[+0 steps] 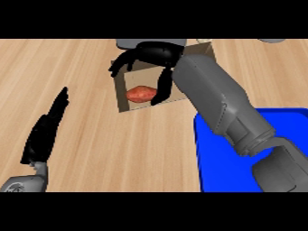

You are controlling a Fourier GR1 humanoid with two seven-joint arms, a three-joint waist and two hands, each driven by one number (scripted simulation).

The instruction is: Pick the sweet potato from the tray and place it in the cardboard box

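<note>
- Wooden counter [83,131]: pale plank grain.
- Tray [216,171]: glossy blue, rounded corner.
- Cardboard box [124,90]: tan, open-topped.
- Right hand [149,56]: fingers spread, hanging over the box.
- Left hand [46,128]: fingers straight, resting.
- Sweet potato [141,94]: reddish, lumpy, inside the box.

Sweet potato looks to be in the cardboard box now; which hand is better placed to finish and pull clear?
Right. The right hand hangs over the cardboard box just above the sweet potato; the left hand rests open at the counter's left.
</note>
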